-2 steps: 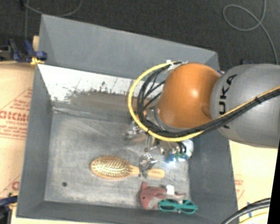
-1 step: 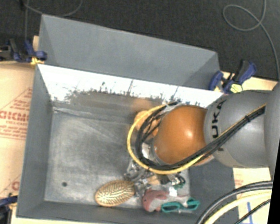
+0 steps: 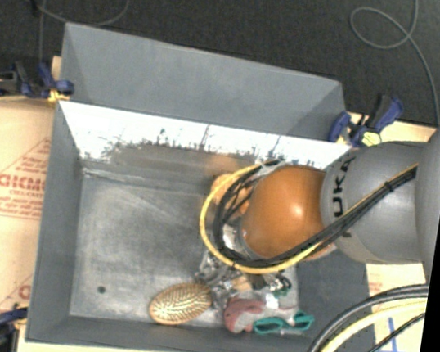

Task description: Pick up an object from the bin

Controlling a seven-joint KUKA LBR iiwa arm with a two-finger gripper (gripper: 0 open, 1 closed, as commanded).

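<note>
Hand (image 3: 222, 282): set low beneath the orange wrist cover (image 3: 281, 210); whether open or closed cannot be told
Nearest things: gold oval hairbrush (image 3: 181, 303) just beside it; pink lump (image 3: 238, 315) and teal handles (image 3: 284, 323) heaped alongside, against the bin (image 3: 112, 229)'s near wall

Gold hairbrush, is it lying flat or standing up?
Lying flat: the gold hairbrush rests on the bin floor, near the front wall.

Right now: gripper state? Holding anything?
Gripper: cannot tell; it sits low over the small heap beside the gold oval brush.
</note>
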